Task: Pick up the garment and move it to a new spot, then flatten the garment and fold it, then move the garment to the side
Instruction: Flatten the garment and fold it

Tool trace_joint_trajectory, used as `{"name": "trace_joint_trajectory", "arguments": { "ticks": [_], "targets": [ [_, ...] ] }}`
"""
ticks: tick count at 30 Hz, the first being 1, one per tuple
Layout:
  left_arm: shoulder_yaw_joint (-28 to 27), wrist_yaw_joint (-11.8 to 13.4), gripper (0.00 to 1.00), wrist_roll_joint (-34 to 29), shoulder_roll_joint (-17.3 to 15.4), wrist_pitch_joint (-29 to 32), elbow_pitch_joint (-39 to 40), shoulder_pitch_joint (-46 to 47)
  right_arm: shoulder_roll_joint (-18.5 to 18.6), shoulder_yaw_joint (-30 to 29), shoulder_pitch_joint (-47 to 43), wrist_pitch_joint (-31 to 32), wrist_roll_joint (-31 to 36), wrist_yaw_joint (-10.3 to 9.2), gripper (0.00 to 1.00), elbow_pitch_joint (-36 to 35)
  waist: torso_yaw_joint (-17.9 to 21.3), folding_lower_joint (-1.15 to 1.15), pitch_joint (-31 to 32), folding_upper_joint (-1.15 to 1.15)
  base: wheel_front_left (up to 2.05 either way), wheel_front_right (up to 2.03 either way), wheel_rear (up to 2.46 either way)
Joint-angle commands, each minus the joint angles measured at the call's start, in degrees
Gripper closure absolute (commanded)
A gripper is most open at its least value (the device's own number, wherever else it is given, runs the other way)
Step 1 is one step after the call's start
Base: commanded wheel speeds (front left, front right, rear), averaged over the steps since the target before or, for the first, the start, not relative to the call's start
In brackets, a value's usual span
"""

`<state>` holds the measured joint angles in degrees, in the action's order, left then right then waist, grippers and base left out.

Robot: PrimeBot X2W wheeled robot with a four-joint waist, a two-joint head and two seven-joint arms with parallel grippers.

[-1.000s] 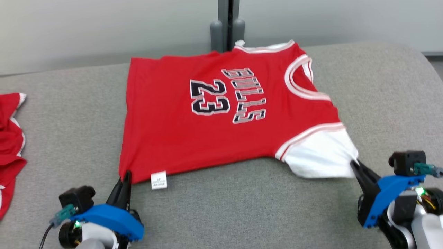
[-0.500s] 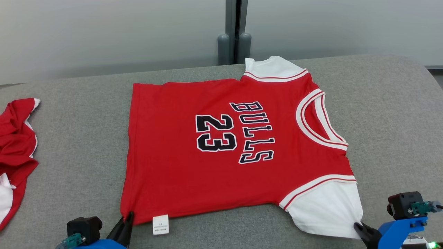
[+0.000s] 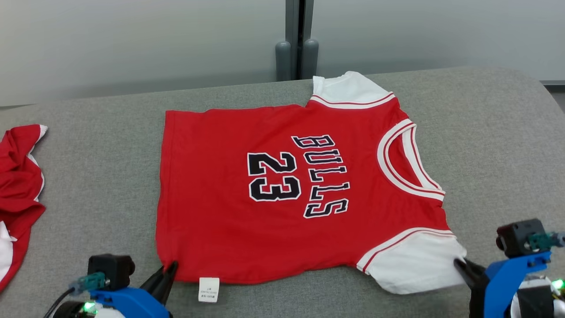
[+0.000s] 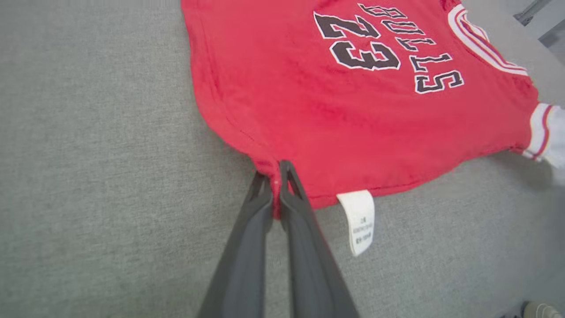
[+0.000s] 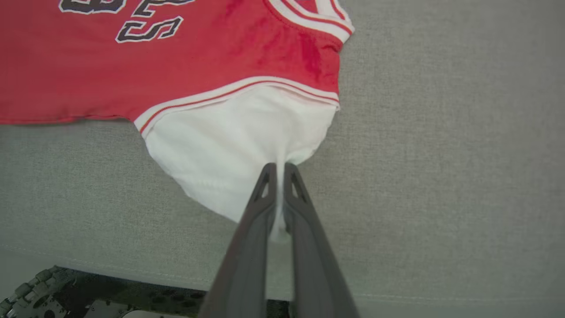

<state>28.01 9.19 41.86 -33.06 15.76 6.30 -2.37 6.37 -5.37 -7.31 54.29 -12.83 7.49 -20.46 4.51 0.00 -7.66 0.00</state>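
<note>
The garment (image 3: 273, 207) is a red jersey with white sleeves, lettered BULLS 23, spread nearly flat on the grey padded table (image 3: 97, 185). Its collar points right and its hem left. My left gripper (image 3: 170, 268) is shut on the garment's near hem corner (image 4: 269, 170), beside the white care label (image 4: 361, 221). Over at the right, my right gripper (image 3: 459, 263) is shut on the edge of the near white sleeve (image 5: 247, 145), whose cloth puckers between the fingers (image 5: 265, 190).
Another red and white garment (image 3: 17, 185) lies crumpled at the table's left edge. A grey post (image 3: 296, 39) stands behind the table's far edge. The table's near edge (image 5: 397, 296) runs just below the right gripper.
The head camera tilted, so the picture shifted. Both grippers kept their hold and drew the jersey towards the near edge; it now lies flatter.
</note>
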Motion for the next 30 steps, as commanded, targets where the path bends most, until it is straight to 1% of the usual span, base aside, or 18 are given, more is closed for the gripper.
{"name": "trace_joint_trajectory", "arguments": {
  "ticks": [1, 2, 5, 10, 14, 17, 24, 30],
  "targets": [
    [-0.15, -0.46, 1.0, 0.41, -0.09, 1.21, 0.23, 2.28, 0.84, 0.53, 2.63, -0.64, -0.52, 0.02, 1.0, 0.07, 0.01, 0.0, -0.3, 0.0, 0.0, 0.0, 0.0],
    [-0.31, -0.53, 1.0, 1.04, 0.01, 2.04, 0.38, 3.28, 1.29, 1.13, 3.97, -0.76, -1.12, 0.02, 1.0, 0.31, 0.12, 0.0, -0.62, 0.0, 0.0, 0.0, 0.0],
    [-1.61, -1.34, 1.0, 5.11, 2.25, 3.77, 0.52, 6.05, 3.24, 2.5, 8.86, -1.51, -2.73, 0.01, 1.0, 1.71, 0.1, 0.0, -1.5, 0.0, 0.0, 0.0, 0.0],
    [-4.72, -2.59, 1.0, 12.92, 5.6, 6.77, -1.42, 11.15, 5.73, 4.52, 16.94, -2.53, -5.71, 0.02, 1.0, 4.94, -0.19, 0.0, -3.39, 0.0, 0.0, 0.0, 0.0],
    [-6.54, -3.33, 1.0, 16.89, 6.53, 8.83, -4.46, 14.33, 7.42, 6.02, 22.65, -3.47, -7.38, 0.02, 1.0, 8.41, -0.17, 0.0, -4.73, 0.0, 0.0, 0.0, 0.0],
    [-6.86, -3.81, 1.0, 18.01, 5.87, 10.36, -6.51, 16.1, 8.62, 7.06, 26.19, -4.6, -8.19, 0.01, 1.0, 11.0, -0.19, 0.0, -5.75, 0.0, 0.0, 0.0, 0.0],
    [-9.13, -4.08, 1.0, 19.98, 8.36, 7.95, -10.56, 18.59, 10.29, 8.24, 31.7, -8.37, -9.08, 0.01, 1.0, 16.35, -1.23, 0.0, -8.56, 0.0, 0.0, 0.0, 0.0],
    [-9.33, -4.25, 1.0, 18.58, 9.81, 5.19, -14.96, 21.02, 11.13, 8.9, 34.17, -11.19, -8.99, 0.01, 1.0, 19.98, -2.42, 0.0, -10.68, 0.0, 0.0, 0.0, 0.0]
  ]
}}
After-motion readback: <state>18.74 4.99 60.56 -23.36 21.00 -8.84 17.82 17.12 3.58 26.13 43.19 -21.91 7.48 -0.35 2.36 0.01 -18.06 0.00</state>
